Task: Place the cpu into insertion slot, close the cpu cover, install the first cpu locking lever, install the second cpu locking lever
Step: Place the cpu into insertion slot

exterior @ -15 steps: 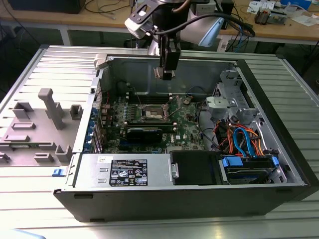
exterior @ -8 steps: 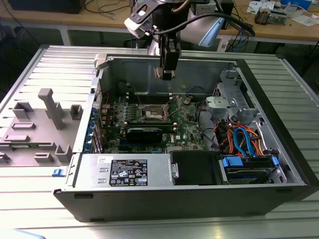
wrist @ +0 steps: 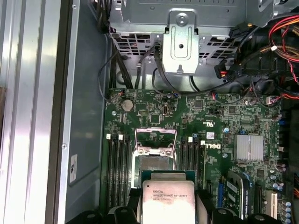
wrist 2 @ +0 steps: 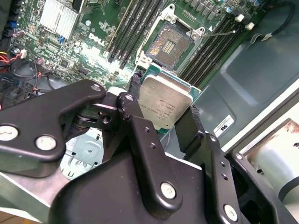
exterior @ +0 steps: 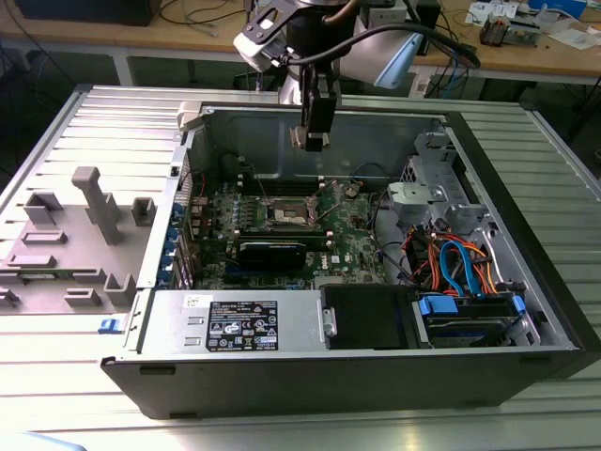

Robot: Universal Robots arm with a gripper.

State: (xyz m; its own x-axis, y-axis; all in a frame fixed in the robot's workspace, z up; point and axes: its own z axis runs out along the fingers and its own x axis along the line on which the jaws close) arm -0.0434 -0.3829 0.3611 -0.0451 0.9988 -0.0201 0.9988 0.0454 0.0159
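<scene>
Within the tool [wrist 2: 165,97], cpu [wrist 2: 163,106] silver-side up

This looks like a robot lab or workshop, a place where people build and test machines. A robot arm [exterior: 315,33] hangs over an open computer case [exterior: 329,381] with its green board [exterior: 352,225] and coloured wires [exterior: 451,258] showing. The case sits on a ribbed metal table [exterior: 84,122] beside a grey plastic holder [exterior: 89,202]. Behind stands a long wooden bench [exterior: 563,56] — cables [exterior: 202,14] and small parts [exterior: 507,30] lie on it.
</scene>
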